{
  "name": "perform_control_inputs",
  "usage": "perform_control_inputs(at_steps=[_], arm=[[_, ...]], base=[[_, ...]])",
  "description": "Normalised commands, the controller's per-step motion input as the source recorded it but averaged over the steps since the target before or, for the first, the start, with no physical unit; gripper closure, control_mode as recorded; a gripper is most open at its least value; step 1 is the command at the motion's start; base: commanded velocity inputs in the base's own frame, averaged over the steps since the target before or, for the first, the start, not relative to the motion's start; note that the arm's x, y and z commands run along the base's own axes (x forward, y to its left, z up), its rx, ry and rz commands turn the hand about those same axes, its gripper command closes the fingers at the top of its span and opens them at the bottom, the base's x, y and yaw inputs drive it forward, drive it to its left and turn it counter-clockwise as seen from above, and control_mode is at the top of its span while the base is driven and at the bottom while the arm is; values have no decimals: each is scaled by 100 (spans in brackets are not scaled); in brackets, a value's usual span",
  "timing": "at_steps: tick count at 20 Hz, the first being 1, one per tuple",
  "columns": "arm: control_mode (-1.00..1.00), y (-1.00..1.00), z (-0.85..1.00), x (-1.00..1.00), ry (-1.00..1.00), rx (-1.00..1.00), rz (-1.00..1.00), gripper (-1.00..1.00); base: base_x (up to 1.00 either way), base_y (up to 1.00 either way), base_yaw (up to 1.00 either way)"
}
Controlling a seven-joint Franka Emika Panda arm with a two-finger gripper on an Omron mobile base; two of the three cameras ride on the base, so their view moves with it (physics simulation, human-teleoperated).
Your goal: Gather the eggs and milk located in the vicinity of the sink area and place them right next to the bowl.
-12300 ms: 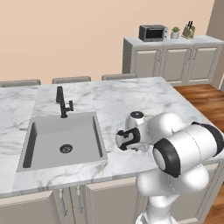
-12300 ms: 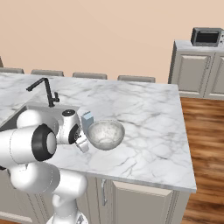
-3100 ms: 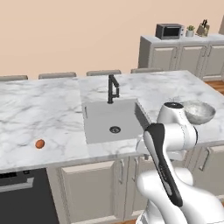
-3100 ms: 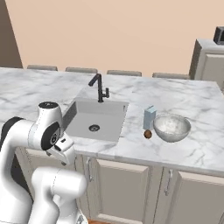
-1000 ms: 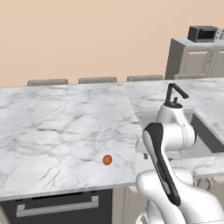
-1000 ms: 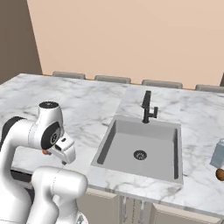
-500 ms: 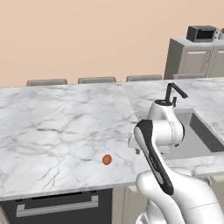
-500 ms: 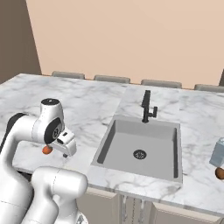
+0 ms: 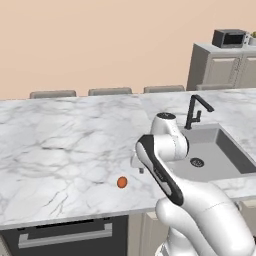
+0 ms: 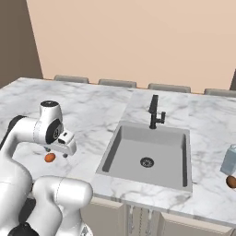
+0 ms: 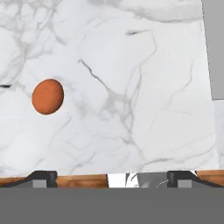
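Orange-brown egg (image 11: 47, 96), loose on marble counter (image 9: 60, 145) left of sink (image 10: 147, 156): we should centre our wide-open, empty fingers (image 10: 58, 152) over it, then descend and close gently.

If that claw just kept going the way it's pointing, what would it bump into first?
Most likely bare marble counter. The open gripper points down at the countertop, and the orange-brown egg lies off to one side of its line, not between the fingertips. How far it hangs above the counter is hard to judge.
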Motion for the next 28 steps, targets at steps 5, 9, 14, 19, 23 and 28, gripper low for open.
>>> perform_control_inputs(at_steps=[5,9,14,19,23,28], arm=[[-100,44,-33,19,0,-4,16,-100],[-100,37,-34,11,0,-4,13,-100],[-100,25,-28,8,0,-2,8,-100],[-100,9,-16,9,0,0,0,-100],[-100,13,-12,8,0,0,0,-100],[-100,15,-9,9,0,0,0,-100]], base=[[0,0,0],[0,0,0],[0,0,0],[0,0,0],[0,0,0],[0,0,0]])
